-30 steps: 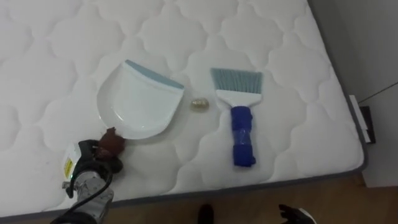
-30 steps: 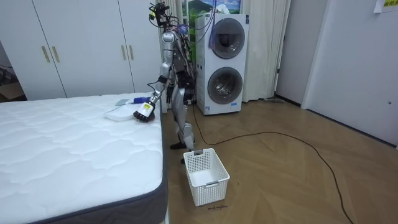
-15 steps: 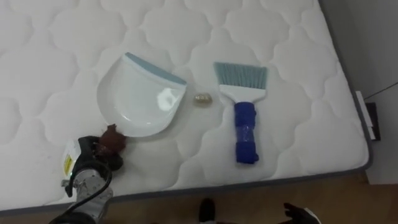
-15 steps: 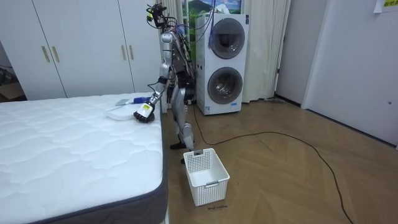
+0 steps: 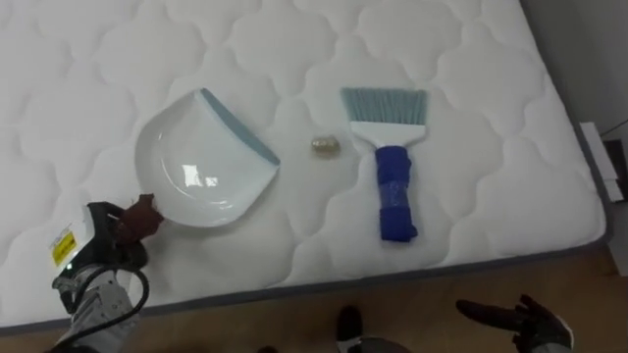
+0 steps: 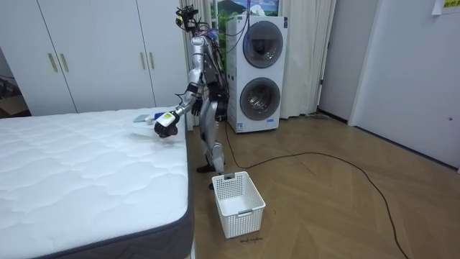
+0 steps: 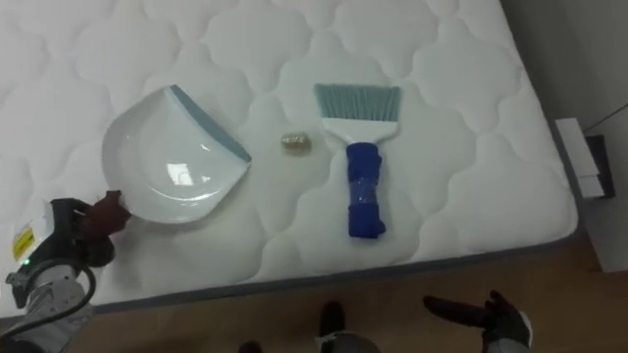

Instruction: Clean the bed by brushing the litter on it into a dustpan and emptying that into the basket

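A white dustpan (image 5: 201, 162) with a grey-blue lip lies tilted on the quilted white mattress (image 5: 471, 59), its lip pointing right. My left hand (image 5: 106, 250) is shut on its reddish-brown handle (image 5: 138, 216) at the lower left. A small crumpled scrap (image 5: 327, 145) rests between the dustpan and a hand brush (image 5: 394, 191) with a blue handle and pale bristles. The right hand (image 5: 515, 319) hangs below the bed's edge with straight fingers, holding nothing. In the room view I stand at the bed's edge with the left hand (image 6: 165, 126) held out over it.
The mattress edge (image 5: 392, 279) runs along the bottom, with wooden floor beyond it. A white laundry basket (image 6: 238, 203) stands on the floor near me. Stacked washing machines (image 6: 259, 72) are behind me, and white wardrobes (image 6: 93, 50) stand past the bed.
My left hand has drawn the dustpan to the left and turned it, and the room view shows the arm raised a little. The brush and the scrap stay put.
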